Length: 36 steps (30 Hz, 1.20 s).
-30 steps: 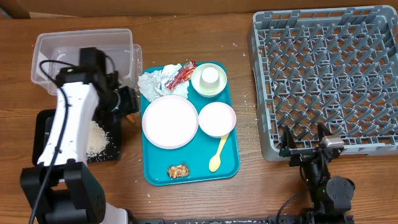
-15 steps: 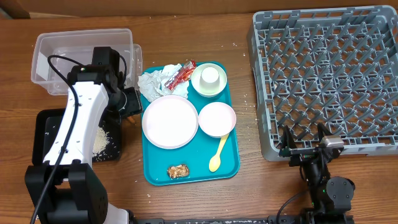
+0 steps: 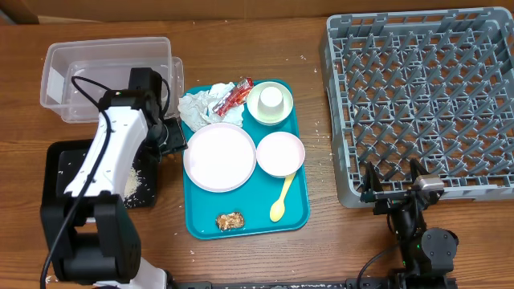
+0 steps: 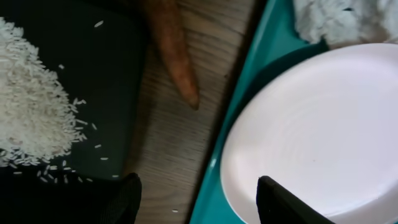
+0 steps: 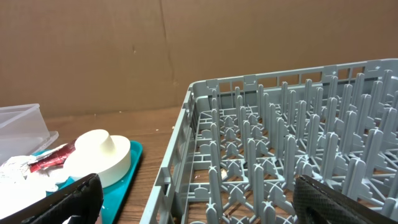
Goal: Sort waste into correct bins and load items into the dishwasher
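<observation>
Though crowded, two bowls (image 3: pixel 280 153) (image 3: pixel 254 112) (one plate (image 3: pixel 219 156)).

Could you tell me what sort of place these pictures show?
Probably a robotics test bench staged as a dish-clearing station, not a real kitchen: a grey dish rack and a loaded teal tray sit on a wooden table, with a cardboard backdrop behind.
</observation>
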Motion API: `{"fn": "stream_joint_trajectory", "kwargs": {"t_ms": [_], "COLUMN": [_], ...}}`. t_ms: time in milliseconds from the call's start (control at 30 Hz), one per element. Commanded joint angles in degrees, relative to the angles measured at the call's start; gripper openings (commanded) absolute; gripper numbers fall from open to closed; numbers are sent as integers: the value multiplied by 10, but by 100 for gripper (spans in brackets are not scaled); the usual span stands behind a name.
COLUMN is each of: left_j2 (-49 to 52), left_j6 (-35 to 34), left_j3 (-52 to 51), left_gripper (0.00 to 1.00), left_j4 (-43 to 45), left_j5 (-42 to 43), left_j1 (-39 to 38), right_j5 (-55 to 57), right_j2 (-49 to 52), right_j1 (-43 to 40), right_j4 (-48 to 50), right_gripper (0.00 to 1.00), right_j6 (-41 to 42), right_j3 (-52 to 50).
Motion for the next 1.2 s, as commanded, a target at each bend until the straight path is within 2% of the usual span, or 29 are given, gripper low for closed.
{"fn": "stream_joint_trajectory", "kwargs": {"t_ms": [0, 233, 433, 833, 1167], "left_j2": [28, 79, 81, 87, 88], "left_j6": [-22, -18, -6, 5, -30], "left_j3": [-6, -6, -6, -6, -34], "left_gripper": [61, 57, 57, 58, 58], "left_j4": [4, 32, 74, 95, 95], "left_j5": [-59, -60, -36, -28, -123], "left_j1": [-4, -4, -4, -5, 12], "right_j5": [6, 6, 6, 6, 6], "right_j2": [-4, -4, -4, -4, -4], "right_j1": [2, 2, 2, 2, 2], "right_j4": [3, 3, 3, 3, 3], "right_gripper": [100, 100, 100, 100, 100], "right_j6": [-2, -2, -2, -2, -2], "right_j3": [-6, -6, -6, -6, -6]}}
